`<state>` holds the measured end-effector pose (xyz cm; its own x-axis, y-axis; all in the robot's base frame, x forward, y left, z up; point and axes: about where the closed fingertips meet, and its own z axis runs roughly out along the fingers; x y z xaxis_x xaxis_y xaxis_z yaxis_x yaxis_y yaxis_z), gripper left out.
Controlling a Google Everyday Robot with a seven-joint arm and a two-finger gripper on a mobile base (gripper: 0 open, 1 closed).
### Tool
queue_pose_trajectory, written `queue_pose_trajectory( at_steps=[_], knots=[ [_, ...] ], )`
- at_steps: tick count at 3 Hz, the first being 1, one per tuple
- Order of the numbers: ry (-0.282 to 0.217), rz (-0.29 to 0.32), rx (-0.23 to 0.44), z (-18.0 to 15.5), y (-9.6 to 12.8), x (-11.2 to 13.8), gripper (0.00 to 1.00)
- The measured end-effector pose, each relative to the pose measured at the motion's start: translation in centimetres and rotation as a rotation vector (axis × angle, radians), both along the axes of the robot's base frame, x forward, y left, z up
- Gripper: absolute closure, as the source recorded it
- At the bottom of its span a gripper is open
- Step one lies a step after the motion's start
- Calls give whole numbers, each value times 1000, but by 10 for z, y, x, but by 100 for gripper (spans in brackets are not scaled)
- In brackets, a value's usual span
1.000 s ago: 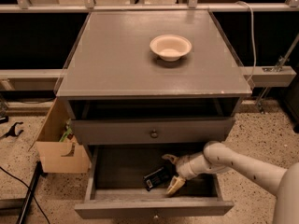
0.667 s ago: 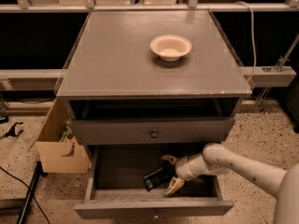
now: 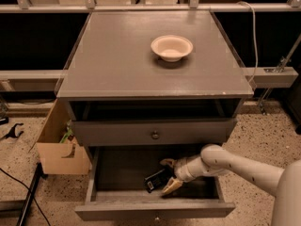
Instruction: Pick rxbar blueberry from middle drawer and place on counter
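Observation:
The rxbar blueberry point(image 3: 154, 180), a small dark bar, lies tilted on the floor of the open middle drawer point(image 3: 117, 173), near its centre. My gripper point(image 3: 169, 175) reaches into the drawer from the right, low over the floor. It is open, with one finger behind the bar's right end and one finger in front of it. The grey counter point(image 3: 113, 55) on top of the cabinet is above, with the arm well below it.
A cream bowl point(image 3: 171, 47) stands on the counter at the back right of centre. A closed drawer front with a round knob point(image 3: 154, 135) overhangs the open drawer. A cardboard box point(image 3: 59, 147) sits on the floor at the left.
The gripper has edged slightly left toward the bar. The bar has not moved.

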<state>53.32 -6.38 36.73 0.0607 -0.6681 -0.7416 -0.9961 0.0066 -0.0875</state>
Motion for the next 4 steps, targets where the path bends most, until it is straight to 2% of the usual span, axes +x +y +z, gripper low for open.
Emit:
queue_pose_trajectory(
  at_steps=[4],
  knots=[
    [64, -23, -46, -8, 1, 1, 28]
  ],
)
